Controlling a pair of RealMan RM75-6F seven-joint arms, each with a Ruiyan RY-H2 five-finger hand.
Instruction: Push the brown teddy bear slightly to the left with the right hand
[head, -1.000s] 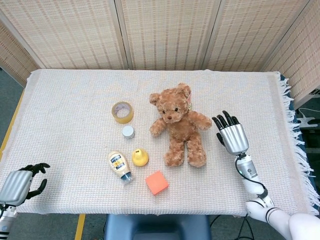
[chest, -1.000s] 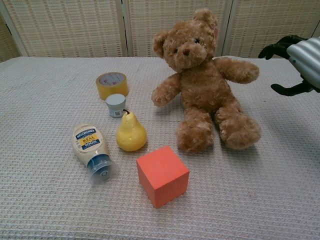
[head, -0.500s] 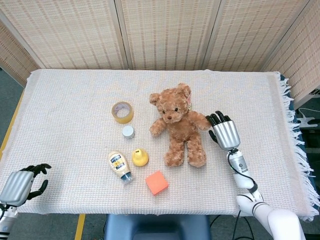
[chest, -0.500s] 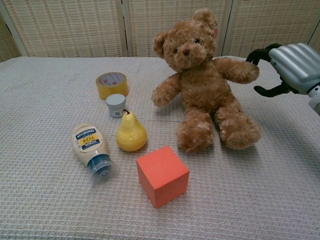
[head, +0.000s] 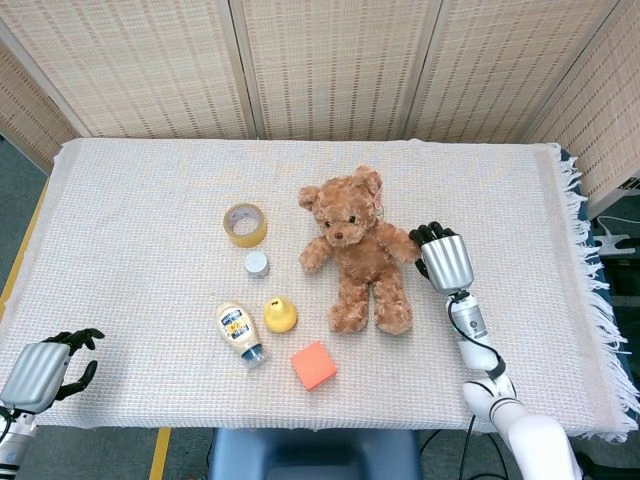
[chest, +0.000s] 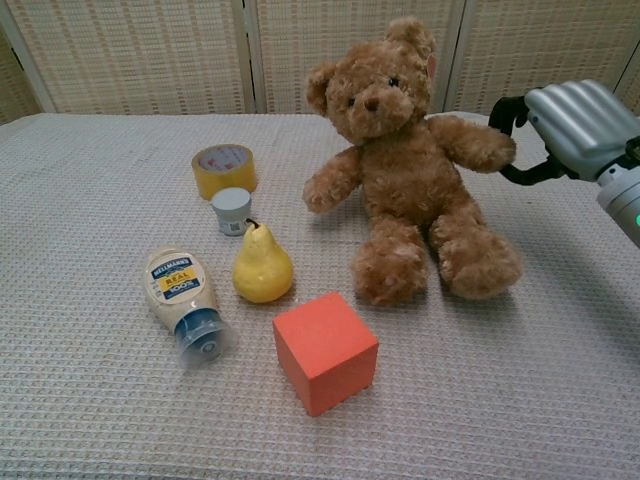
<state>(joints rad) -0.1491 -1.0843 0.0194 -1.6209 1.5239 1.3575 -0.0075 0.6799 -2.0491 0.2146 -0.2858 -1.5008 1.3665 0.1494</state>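
The brown teddy bear sits upright in the middle of the table, legs toward me. My right hand is at the bear's own left side, back of the hand up. Its dark fingertips touch the end of the bear's outstretched arm. It holds nothing and its fingers are bent but apart. My left hand rests at the table's front left corner, fingers loosely curved and empty; only the head view shows it.
Left of the bear lie a tape roll, a small white jar, a yellow pear and a mayonnaise bottle on its side. An orange cube sits in front of the bear's feet.
My right hand has moved left from beside the bear until its fingertips meet the bear's arm, fingers bending inward. The bear has barely shifted. The left hand drifted slightly down.
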